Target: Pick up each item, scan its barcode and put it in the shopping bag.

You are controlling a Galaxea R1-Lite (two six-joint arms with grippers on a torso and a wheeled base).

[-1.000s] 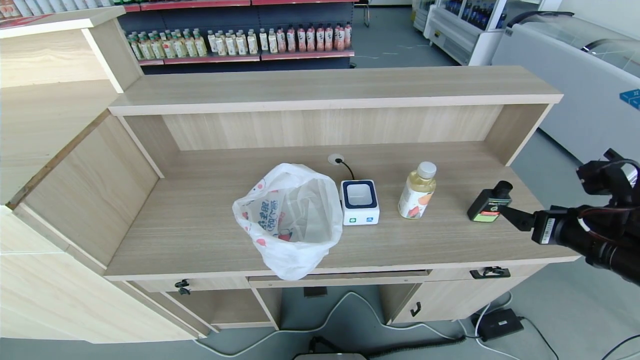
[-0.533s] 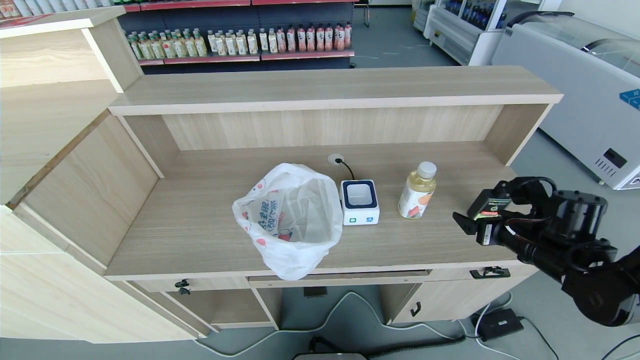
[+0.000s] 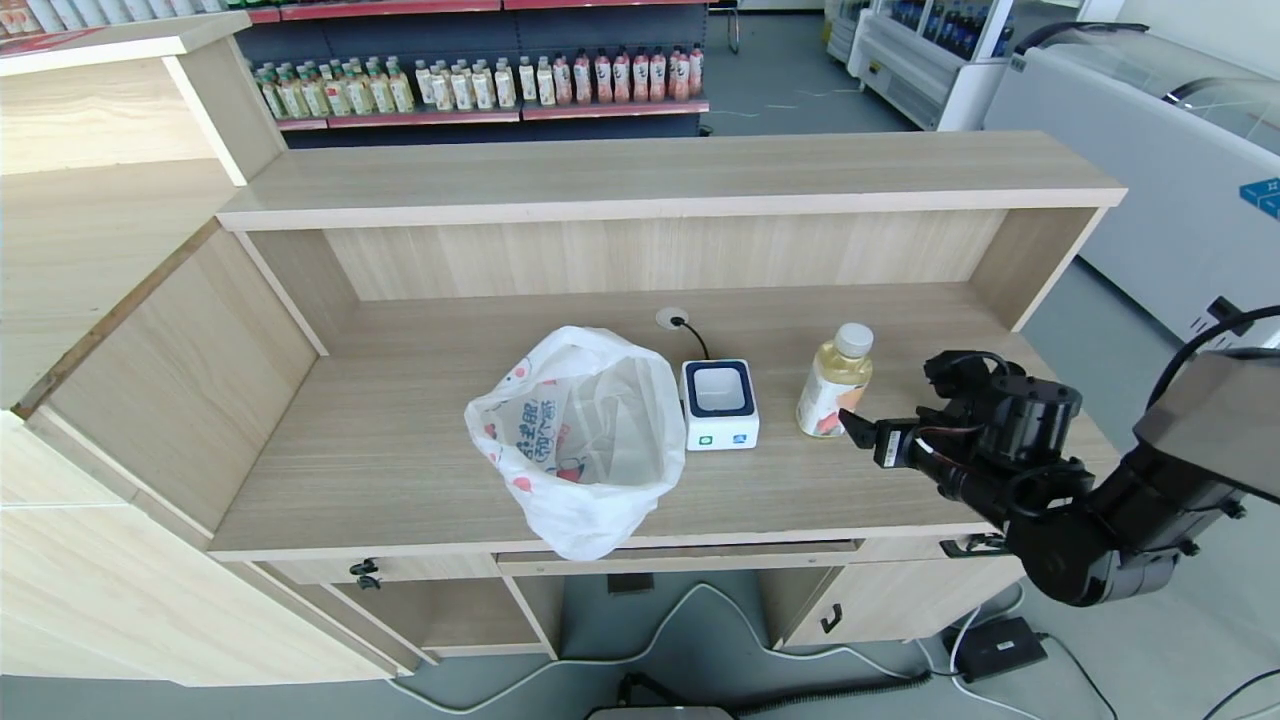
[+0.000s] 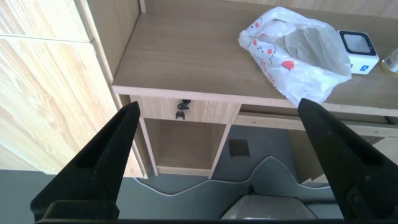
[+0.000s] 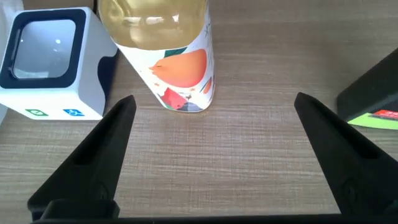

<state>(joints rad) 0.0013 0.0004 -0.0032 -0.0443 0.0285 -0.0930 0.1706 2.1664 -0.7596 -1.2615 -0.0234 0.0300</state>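
A pale yellow drink bottle (image 3: 835,381) with a white cap stands upright on the wooden counter (image 3: 400,450), right of the white barcode scanner (image 3: 718,403). The white shopping bag (image 3: 578,435) gapes open left of the scanner. My right gripper (image 3: 892,398) is open just right of the bottle and low over the counter. In its wrist view the bottle (image 5: 177,56) stands ahead between the spread fingers (image 5: 93,168), with the scanner (image 5: 53,62) on one side and a black bottle with a green label (image 5: 373,102) on the other. My left gripper (image 4: 219,104) hangs open off the counter's front left corner.
A raised back ledge (image 3: 660,170) and side walls enclose the counter. A cable hole (image 3: 671,319) sits behind the scanner. Drawers and an open cubby (image 4: 186,143) lie under the counter's front edge. Store shelves and freezers stand behind.
My right arm has swung left from the counter's right end, past the black bottle, to the drink bottle's side. It now covers the black bottle in the head view.
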